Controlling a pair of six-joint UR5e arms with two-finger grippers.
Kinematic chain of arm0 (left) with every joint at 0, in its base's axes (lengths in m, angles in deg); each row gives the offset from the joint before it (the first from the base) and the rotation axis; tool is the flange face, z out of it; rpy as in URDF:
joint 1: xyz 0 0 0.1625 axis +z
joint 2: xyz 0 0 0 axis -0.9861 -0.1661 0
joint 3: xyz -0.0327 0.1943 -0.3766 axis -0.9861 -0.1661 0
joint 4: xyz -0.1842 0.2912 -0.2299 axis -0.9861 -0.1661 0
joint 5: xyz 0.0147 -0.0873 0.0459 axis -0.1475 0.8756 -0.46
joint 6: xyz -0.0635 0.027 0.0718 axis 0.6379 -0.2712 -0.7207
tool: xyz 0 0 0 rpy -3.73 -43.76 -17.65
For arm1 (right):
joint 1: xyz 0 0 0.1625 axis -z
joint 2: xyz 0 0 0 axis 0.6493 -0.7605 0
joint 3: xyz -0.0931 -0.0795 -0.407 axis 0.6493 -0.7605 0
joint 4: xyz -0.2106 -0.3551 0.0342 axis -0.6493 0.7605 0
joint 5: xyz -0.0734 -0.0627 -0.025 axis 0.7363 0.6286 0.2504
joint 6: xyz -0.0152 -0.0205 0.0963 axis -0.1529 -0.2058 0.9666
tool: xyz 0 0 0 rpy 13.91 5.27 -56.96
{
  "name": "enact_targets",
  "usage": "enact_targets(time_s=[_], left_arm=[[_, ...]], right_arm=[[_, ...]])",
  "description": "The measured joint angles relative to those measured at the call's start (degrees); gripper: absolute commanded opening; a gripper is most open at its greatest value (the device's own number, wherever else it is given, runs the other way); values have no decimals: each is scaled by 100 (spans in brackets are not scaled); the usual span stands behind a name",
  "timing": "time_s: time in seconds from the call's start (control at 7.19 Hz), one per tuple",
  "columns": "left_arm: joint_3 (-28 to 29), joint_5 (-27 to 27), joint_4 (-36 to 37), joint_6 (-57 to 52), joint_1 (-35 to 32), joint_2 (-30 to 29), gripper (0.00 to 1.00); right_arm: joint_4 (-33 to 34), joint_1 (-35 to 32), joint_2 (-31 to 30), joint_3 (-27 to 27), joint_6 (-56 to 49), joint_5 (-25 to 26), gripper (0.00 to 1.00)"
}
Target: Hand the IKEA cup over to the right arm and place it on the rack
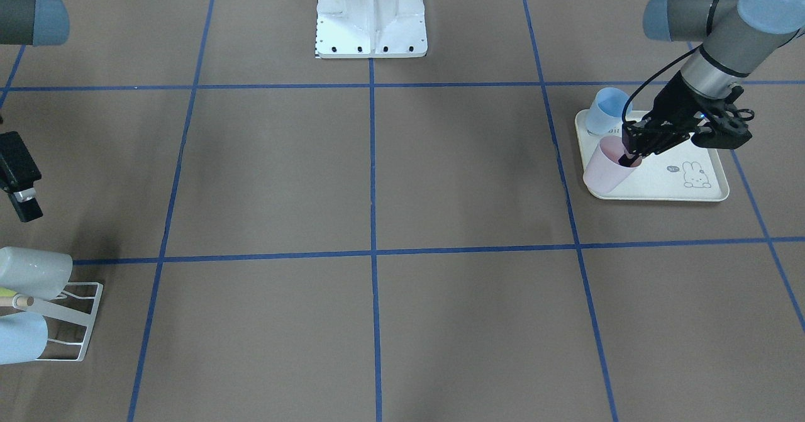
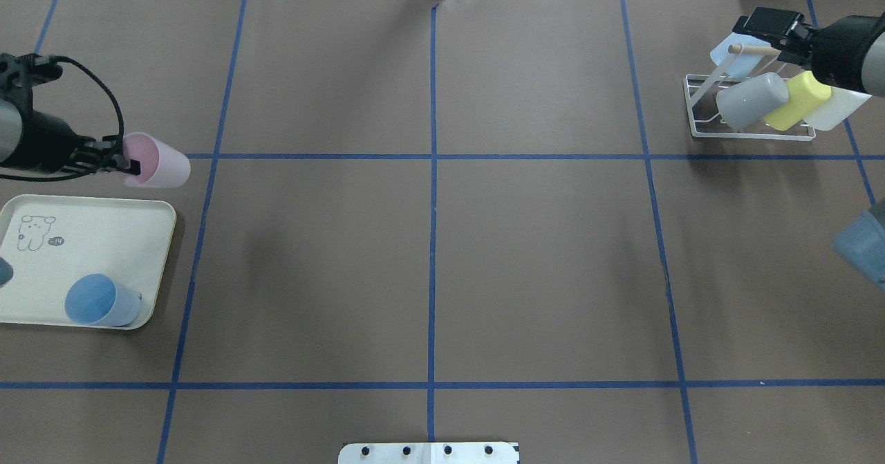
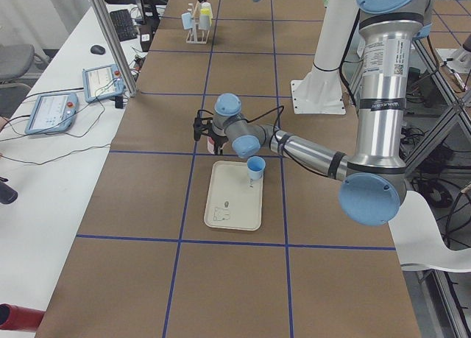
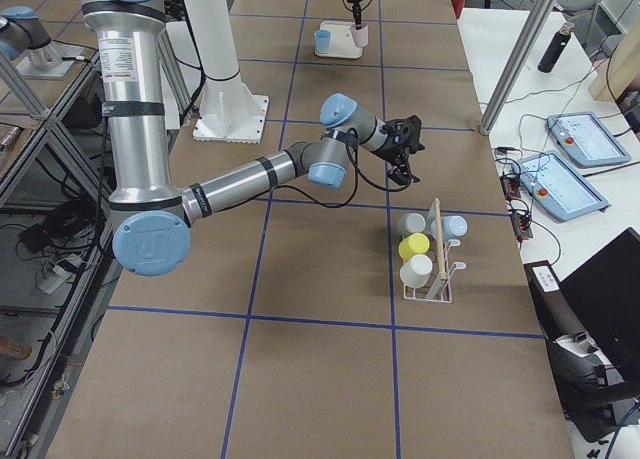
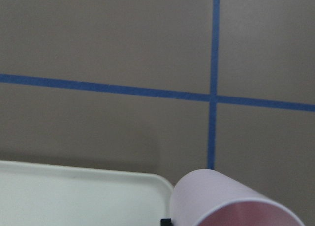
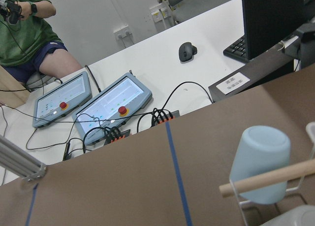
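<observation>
The IKEA cup, pale pink, hangs on its side over the far edge of the cream tray, mouth toward the arm. My left gripper is shut on its rim, one finger inside. The left wrist view shows the cup's wall at the bottom. The right arm is at the far right, and its gripper hovers just behind the white wire rack. Its jaws are wide open. The right wrist view looks over the rack's wooden dowel.
A blue cup stands upright on the tray's near corner. The rack holds grey, yellow, white and pale blue cups. The robot's white base is at the middle of the near edge. Beyond the far edge are control pendants and a seated person.
</observation>
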Motion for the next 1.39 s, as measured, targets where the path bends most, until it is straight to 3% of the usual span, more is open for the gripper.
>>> enact_targets(time_s=[0.28, 0.56, 0.97, 1.39], left_arm=[[30, 253, -263, 1728, 12, -1029, 0], [471, 303, -1866, 3529, 236, -1691, 0], [1370, -624, -4822, 5639, 751, -2161, 0], [1472, -1309, -5727, 6479, 1220, -2409, 0]], right_arm=[[-24, 347, 303, 281, 1424, -497, 100], [-33, 892, 991, 469, 2982, -581, 100], [-596, 1629, 1941, 374, 5046, -310, 100], [-1416, 2188, 2136, 88, 5732, 221, 100]])
